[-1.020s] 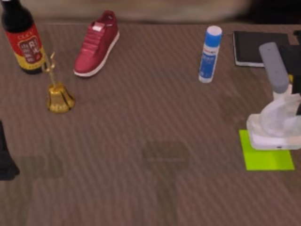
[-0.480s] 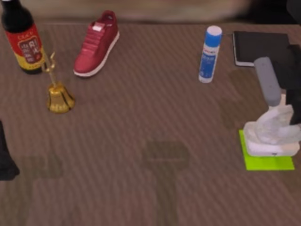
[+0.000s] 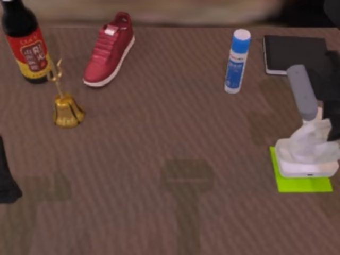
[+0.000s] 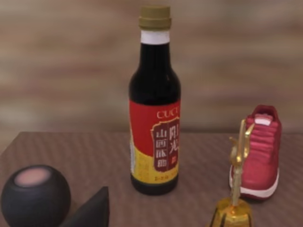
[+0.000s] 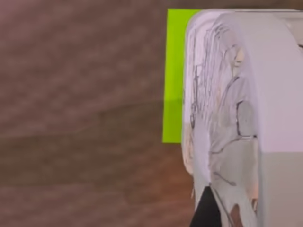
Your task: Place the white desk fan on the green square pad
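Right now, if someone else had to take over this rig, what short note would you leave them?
Right gripper: over the small all-white plastic desk fan at the table's right edge; grip cannot be judged.
Left arm: parked at the left edge.
The fan sits on the flat lime-green square pad, towards its far side.
Done: placement looks made.
Left: confirm release, lift the right arm clear without tipping the fan.
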You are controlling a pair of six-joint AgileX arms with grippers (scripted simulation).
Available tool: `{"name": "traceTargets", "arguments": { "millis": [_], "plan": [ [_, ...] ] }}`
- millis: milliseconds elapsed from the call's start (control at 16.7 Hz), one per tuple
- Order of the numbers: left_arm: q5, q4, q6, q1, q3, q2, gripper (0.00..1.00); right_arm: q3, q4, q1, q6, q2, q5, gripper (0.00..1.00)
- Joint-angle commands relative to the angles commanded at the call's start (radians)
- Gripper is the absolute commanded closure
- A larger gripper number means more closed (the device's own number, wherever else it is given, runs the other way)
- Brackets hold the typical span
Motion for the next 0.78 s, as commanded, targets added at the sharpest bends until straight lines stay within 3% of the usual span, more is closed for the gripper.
{"name": "traceTargets", "arguments": {
  "millis": [420,780],
  "plan": [
    [0.0,0.0,0.0,0.0,0.0,0.0,0.0,0.0,0.0,0.0,0.0,0.0,0.0,0.02],
    [0.0,0.0,0.0,0.0,0.0,0.0,0.0,0.0,0.0,0.0,0.0,0.0,0.0,0.0]
  ]
}}
